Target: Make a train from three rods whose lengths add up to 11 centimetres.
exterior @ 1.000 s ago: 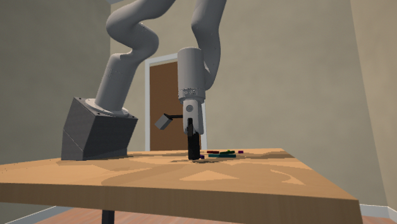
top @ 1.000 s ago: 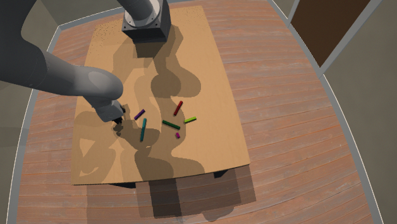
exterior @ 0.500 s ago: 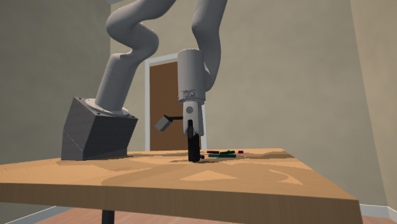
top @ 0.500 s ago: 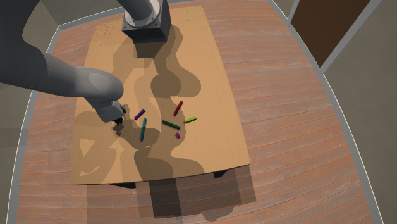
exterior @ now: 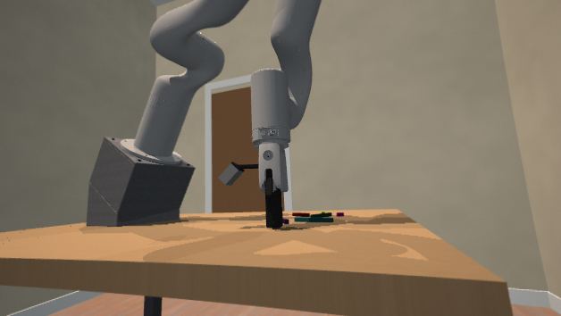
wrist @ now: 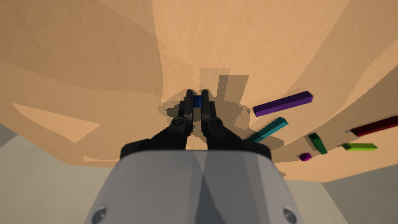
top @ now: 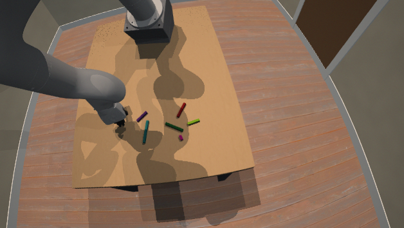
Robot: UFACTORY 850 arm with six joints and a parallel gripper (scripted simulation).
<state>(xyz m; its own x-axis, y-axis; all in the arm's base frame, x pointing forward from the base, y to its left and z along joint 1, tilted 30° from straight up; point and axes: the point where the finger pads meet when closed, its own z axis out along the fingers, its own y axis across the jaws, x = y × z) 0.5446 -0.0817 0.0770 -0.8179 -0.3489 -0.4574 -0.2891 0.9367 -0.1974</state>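
My gripper (wrist: 197, 99) (exterior: 273, 220) is shut on a small blue rod (wrist: 197, 101) and stands upright with its fingertips down at the table top, left of the other rods (top: 120, 123). To its right lie a purple rod (top: 141, 116) (wrist: 282, 104) and a turquoise rod (top: 145, 131) (wrist: 267, 129). Further right are a green rod (top: 174, 127) (wrist: 317, 143), a red rod (top: 181, 109) (wrist: 374, 126), a lime rod (top: 193, 122) (wrist: 360, 146) and a short magenta rod (top: 181, 137) (wrist: 305, 156). All these rods lie flat and apart from one another.
The arm's grey base (top: 148, 24) (exterior: 134, 183) stands at the far end of the wooden table. The table's left edge (top: 75, 135) is a short way from the gripper.
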